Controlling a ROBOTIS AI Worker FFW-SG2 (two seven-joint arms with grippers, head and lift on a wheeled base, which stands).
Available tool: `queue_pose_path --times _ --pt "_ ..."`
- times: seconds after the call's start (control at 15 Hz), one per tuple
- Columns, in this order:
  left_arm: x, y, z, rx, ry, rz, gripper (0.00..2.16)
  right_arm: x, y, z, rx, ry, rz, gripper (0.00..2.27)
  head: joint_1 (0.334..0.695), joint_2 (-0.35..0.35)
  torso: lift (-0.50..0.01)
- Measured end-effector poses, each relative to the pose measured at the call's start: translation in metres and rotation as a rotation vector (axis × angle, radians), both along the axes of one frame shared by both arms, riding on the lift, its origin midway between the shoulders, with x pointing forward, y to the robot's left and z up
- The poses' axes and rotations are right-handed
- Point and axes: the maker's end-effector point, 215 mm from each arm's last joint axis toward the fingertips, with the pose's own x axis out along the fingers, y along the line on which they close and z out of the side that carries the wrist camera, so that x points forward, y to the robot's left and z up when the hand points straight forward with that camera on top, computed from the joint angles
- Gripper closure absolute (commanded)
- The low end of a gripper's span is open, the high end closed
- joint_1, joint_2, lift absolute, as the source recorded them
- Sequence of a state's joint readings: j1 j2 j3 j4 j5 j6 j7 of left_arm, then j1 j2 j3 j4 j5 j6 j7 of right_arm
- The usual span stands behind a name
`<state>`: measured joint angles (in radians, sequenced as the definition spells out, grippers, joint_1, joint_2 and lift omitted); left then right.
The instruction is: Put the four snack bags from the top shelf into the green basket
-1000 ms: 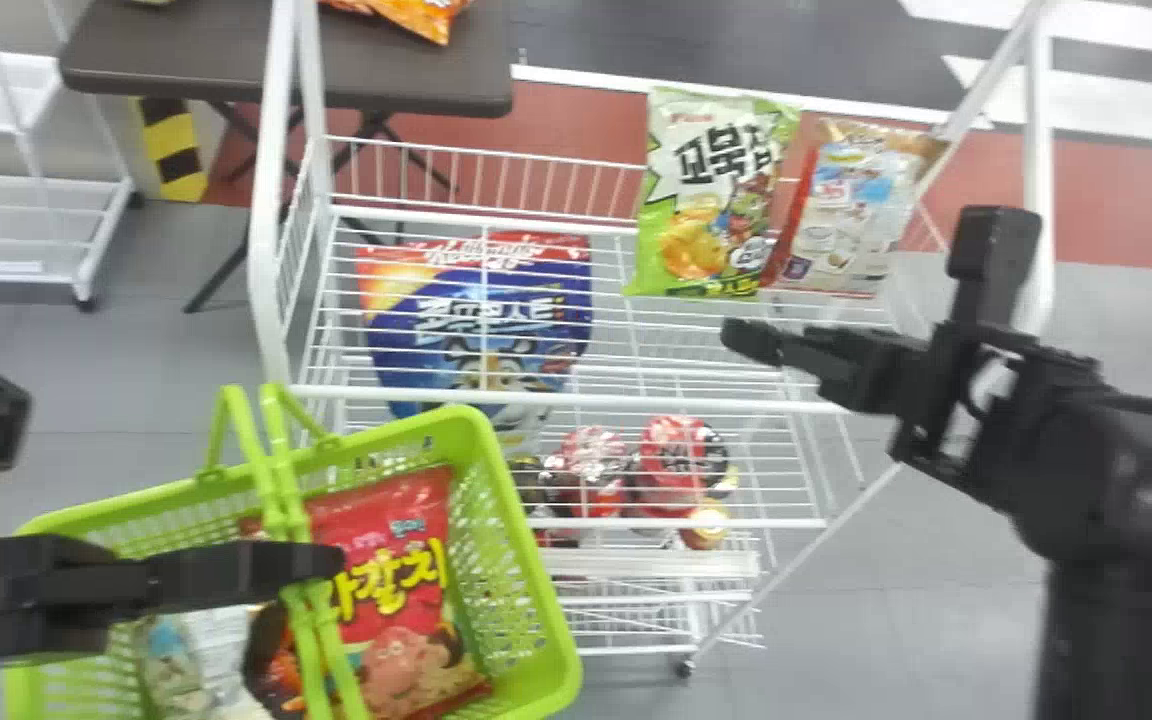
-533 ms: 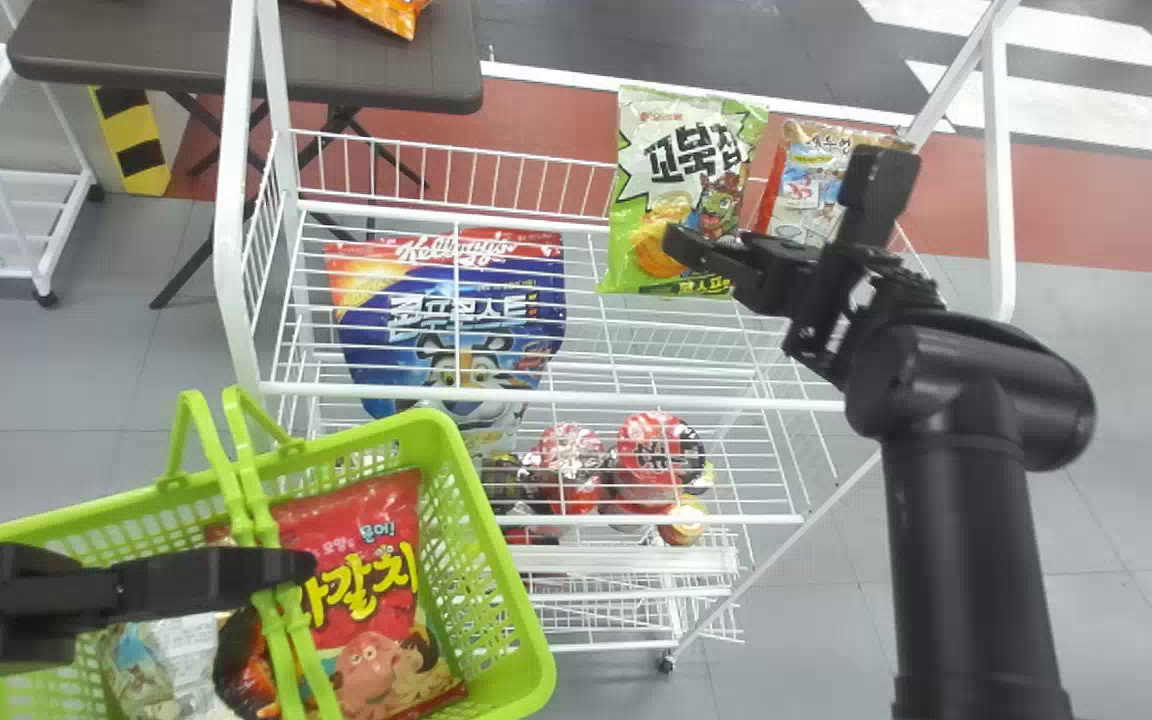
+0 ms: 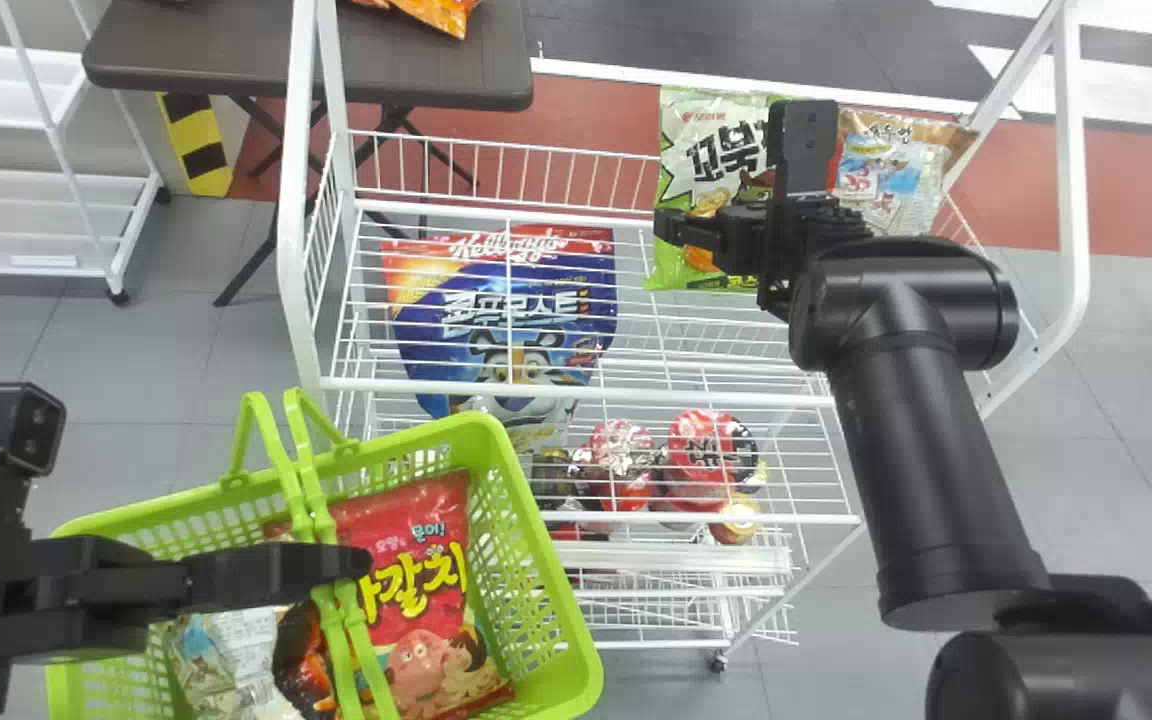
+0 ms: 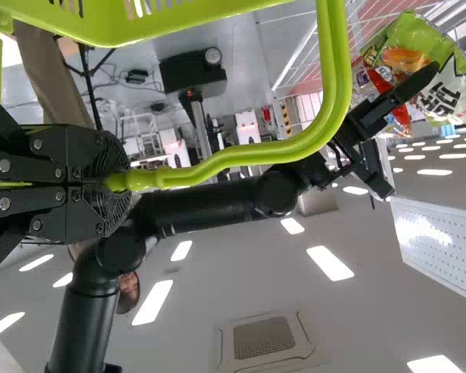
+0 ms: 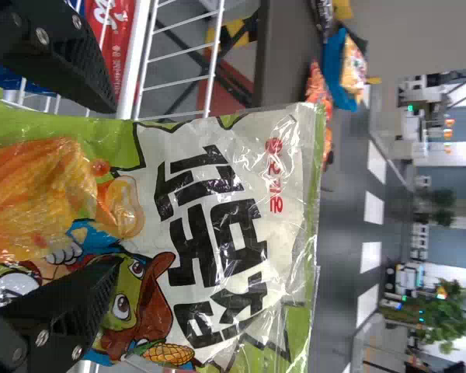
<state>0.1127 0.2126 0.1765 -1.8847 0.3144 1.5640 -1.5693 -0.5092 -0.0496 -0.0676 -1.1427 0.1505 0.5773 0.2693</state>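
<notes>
Right gripper (image 5: 114, 186), spread wide before a green snack bag (image 5: 206, 155), perhaps touching, could tip it backward by pressing its face; left gripper (image 4: 116, 183) holds basket handles (image 4: 334, 78).

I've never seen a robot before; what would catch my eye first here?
Likely the lime-green basket at the head view's lower left, its handles gripped by the left arm's jaws, a red snack bag inside. Next, the green snack bag on the top shelf, with the right arm's jaws open in front of it. A blue cereal bag shows through the wires.
</notes>
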Motion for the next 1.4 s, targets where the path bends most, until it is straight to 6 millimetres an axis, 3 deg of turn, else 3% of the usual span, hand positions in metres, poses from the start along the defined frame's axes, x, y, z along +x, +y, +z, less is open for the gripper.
queue_pose_path --times 0.07,0.13,0.27,0.53,0.93,1.2,1.4 --pt "0.0 0.001 -0.001 0.001 0.002 0.001 2.15 -0.004 0.002 -0.008 0.001 0.036 0.0 1.78 0.695 -0.157 0.0" --pt "0.0 0.001 -0.001 0.002 0.004 0.002 2.15 -0.007 0.004 -0.013 0.014 0.058 0.003 2.1 0.695 -0.155 0.0" --pt "0.0 0.002 -0.002 0.004 0.006 0.002 2.15 -0.009 0.008 -0.014 0.038 0.065 0.001 2.25 0.695 -0.15 0.0" --pt "0.0 0.006 -0.002 0.009 0.003 0.004 2.15 -0.011 0.007 -0.011 0.095 0.042 -0.011 2.25 0.695 -0.146 0.0" --pt "0.0 0.007 0.0 0.004 0.0 0.007 2.15 -0.036 0.003 0.023 0.151 -0.064 -0.011 2.25 0.695 -0.153 0.0" --pt "0.003 0.011 0.001 0.005 -0.003 0.018 2.15 -0.088 0.004 0.056 0.24 -0.098 0.012 2.25 0.695 -0.157 0.0" --pt "0.004 0.012 0.002 0.002 -0.005 0.025 2.15 -0.147 0.031 0.072 0.331 -0.054 0.083 2.25 0.695 -0.134 0.0"
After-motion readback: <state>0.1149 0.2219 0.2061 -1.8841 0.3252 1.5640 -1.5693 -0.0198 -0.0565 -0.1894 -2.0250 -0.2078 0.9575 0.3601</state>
